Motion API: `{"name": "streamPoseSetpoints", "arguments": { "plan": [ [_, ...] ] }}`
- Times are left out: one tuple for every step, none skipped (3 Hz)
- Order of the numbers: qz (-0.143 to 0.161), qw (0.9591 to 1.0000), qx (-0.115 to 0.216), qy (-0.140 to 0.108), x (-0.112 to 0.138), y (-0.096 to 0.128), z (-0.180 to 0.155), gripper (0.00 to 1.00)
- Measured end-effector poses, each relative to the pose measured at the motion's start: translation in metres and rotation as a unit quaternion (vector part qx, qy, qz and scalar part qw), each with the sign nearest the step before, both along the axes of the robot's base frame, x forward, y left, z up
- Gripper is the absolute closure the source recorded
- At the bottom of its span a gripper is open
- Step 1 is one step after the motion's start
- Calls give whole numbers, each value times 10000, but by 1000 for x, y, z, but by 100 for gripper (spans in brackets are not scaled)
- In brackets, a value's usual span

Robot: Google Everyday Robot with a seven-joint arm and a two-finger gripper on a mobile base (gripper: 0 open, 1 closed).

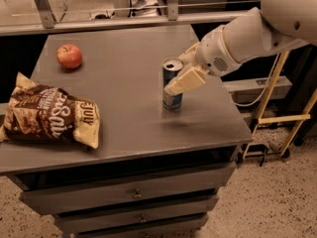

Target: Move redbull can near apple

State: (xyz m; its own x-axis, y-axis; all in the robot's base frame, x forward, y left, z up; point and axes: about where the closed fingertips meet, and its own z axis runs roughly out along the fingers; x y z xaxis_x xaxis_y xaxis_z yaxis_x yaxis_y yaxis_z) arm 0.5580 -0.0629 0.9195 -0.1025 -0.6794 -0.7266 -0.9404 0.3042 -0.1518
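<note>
The redbull can [171, 95] stands upright on the grey cabinet top [124, 118], right of centre; it is blue and silver with an open silver top. My gripper [179, 77] reaches in from the right and is at the can's upper right side, overlapping it. The apple [69, 56], red with yellowish patches, sits at the far left of the top, well apart from the can.
A brown chip bag [52, 118] lies at the front left of the top. Drawers [133, 195] are below the front edge. A metal rail [124, 21] runs behind the top. A yellow-framed stand [277, 118] is on the floor to the right.
</note>
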Motion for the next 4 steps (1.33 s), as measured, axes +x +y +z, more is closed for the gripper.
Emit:
{"name": "streamPoseSetpoints", "arguments": {
  "plan": [
    [14,10000,-4,-3,-1,2,1,64],
    [30,10000,-9,-9,-2,3,1,88],
    [86,9999,-19,-47,-4,3,8,100],
    [145,9998,52,-79,6,8,24,100]
  ]
}}
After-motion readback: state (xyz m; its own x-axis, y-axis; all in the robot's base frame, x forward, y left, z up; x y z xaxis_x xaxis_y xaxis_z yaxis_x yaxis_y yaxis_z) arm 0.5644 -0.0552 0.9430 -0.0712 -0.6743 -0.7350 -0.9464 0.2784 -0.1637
